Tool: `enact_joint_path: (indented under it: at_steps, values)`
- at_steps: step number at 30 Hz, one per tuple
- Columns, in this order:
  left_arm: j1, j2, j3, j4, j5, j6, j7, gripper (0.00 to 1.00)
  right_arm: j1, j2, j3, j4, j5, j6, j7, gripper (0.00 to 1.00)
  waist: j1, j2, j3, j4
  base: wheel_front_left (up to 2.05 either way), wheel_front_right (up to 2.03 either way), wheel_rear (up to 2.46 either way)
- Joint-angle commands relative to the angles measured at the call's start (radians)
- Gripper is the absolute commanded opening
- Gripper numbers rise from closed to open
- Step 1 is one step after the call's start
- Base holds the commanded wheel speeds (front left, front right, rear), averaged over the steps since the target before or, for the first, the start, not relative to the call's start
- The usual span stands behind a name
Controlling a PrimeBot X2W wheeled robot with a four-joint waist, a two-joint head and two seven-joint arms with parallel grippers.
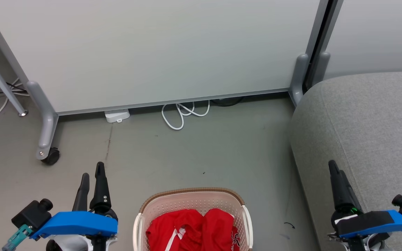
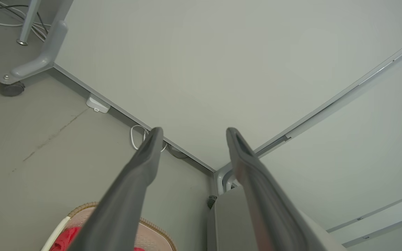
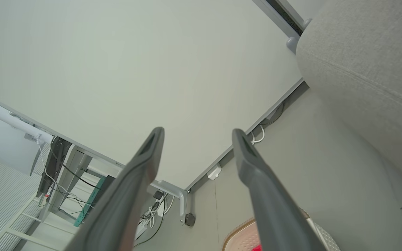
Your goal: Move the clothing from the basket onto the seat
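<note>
The cream basket [image 1: 190, 199] with its brown rim stands on the floor at the bottom middle of the head view. Inside it lies the red clothing [image 1: 194, 228], with white stripe trim showing on one piece. The grey seat [image 1: 365, 129] fills the right side, apart from the basket. My left gripper [image 1: 92, 175] hangs open to the left of the basket, above the floor. My right gripper [image 1: 334, 168] is over the seat's front edge; its fingers stand apart in the right wrist view [image 3: 197, 134]. The left wrist view catches the basket rim [image 2: 155, 226] and the left gripper [image 2: 194, 134].
A pale partition panel [image 1: 152, 48] on grey caster feet [image 1: 49, 155] closes off the back. A white cable loop [image 1: 183, 113] and a small white adapter [image 1: 117, 115] lie at its base. Bare grey floor [image 1: 204, 150] stretches between panel, basket and seat.
</note>
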Motion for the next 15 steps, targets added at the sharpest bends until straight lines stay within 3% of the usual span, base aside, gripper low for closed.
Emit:
enact_joint_path:
  at_steps: [1,15]
  values:
    - [-0.027,0.007,-0.008,-0.014,0.034,0.005,-0.012,1.00,-0.004,-0.006,0.005,-0.016,-0.031,0.002,-0.012,1.00,0.0000,0.0000,0.000,0.001,0.00,0.00,0.00]
    - [-0.030,0.008,-0.046,-0.010,0.216,0.023,-0.055,1.00,0.000,-0.007,0.027,-0.017,-0.194,0.002,-0.055,1.00,0.0000,0.0000,0.002,0.007,0.00,0.00,0.00]
